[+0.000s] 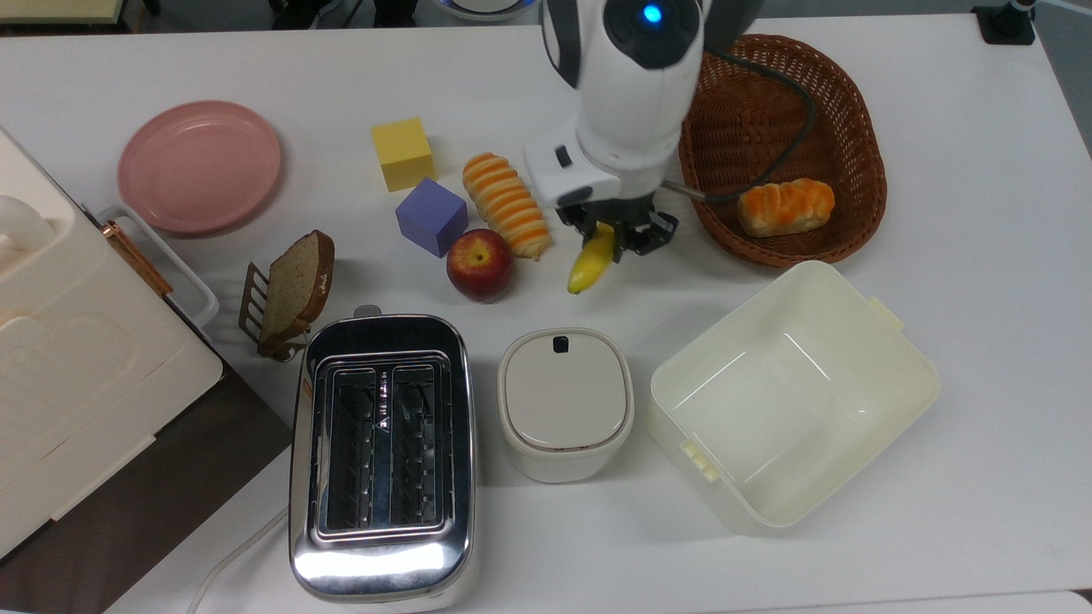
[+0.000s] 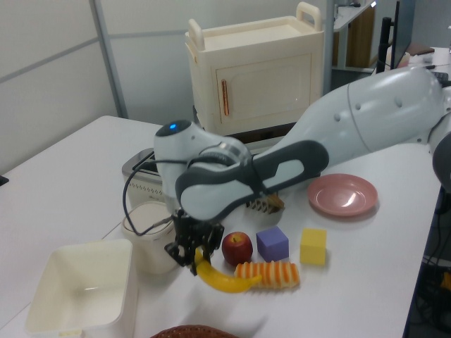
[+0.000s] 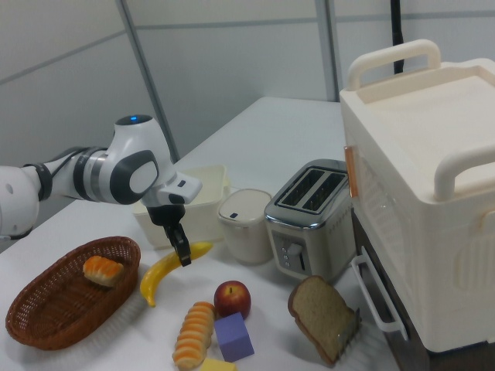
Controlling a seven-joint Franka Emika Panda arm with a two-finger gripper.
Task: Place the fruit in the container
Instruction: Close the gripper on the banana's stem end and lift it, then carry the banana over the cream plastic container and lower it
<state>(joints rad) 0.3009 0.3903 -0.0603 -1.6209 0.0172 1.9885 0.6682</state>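
Observation:
My gripper (image 1: 616, 234) is shut on the fruit, a curved yellow banana (image 1: 591, 263), near its upper end. The banana hangs clear of the table, its free end pointing down toward the top view's left. In the left view the gripper (image 2: 197, 252) holds the banana (image 2: 225, 280) in front of the apple. The right view shows the gripper (image 3: 182, 251) and the banana (image 3: 166, 269) in the air beside the basket. The container (image 1: 768, 401), a cream-white open box, stands empty at the top view's lower right, also seen as the container (image 2: 77, 289) and the container (image 3: 205, 197).
A red apple (image 1: 479, 263) and a striped bread roll (image 1: 505, 205) lie just left of the banana. A wicker basket (image 1: 819, 102) holds another roll (image 1: 785, 206). A lidded white canister (image 1: 565, 401), a toaster (image 1: 381, 452), two cubes, a pink plate (image 1: 199, 165) and racked bread (image 1: 294, 290) fill the left.

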